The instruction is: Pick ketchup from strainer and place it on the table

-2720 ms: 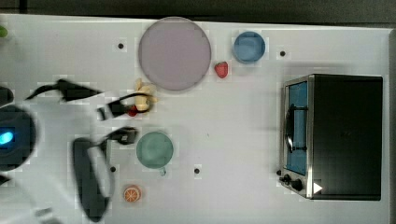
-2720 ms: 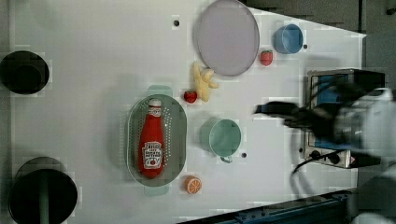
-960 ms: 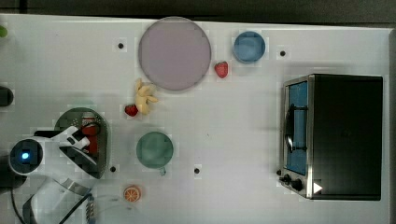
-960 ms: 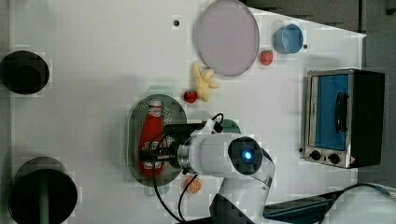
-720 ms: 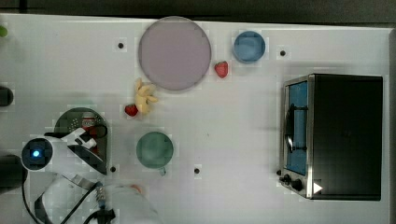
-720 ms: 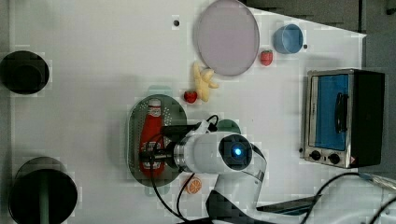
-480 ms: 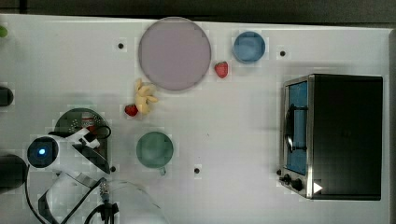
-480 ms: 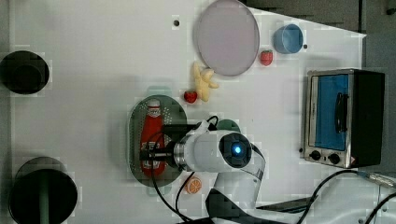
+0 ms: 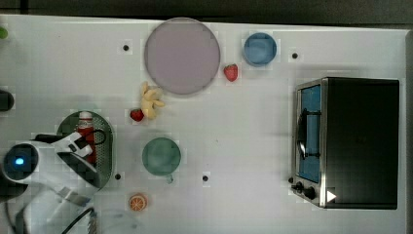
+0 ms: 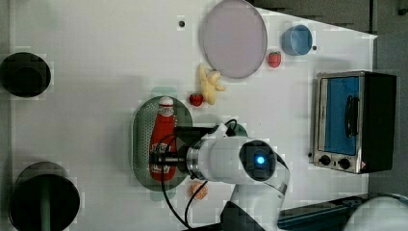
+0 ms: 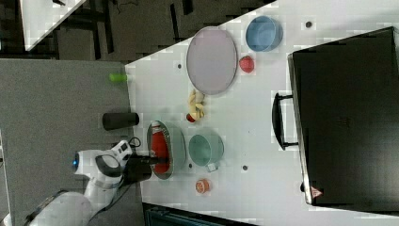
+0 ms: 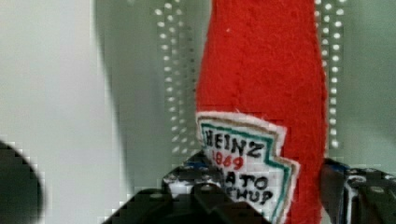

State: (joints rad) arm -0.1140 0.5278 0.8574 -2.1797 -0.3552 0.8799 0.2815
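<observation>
The ketchup, a red bottle with a white cap and label, lies lengthwise in the light green strainer on the white table. In the top view the strainer sits at the lower left, and the arm covers part of it and of the ketchup. My gripper reaches in over the bottle's lower half. In the wrist view my gripper has a black finger pressed against each side of the ketchup at its label. The right view shows my gripper at the ketchup.
A green mug stands just beside the strainer, an orange slice below it. A strawberry and a yellow piece lie above. Farther off are a grey plate, a blue bowl and a toaster oven.
The arm swung from beside the mug to over the strainer and came down onto the bottle. Its fingers have drawn in around the ketchup, which has shifted a little.
</observation>
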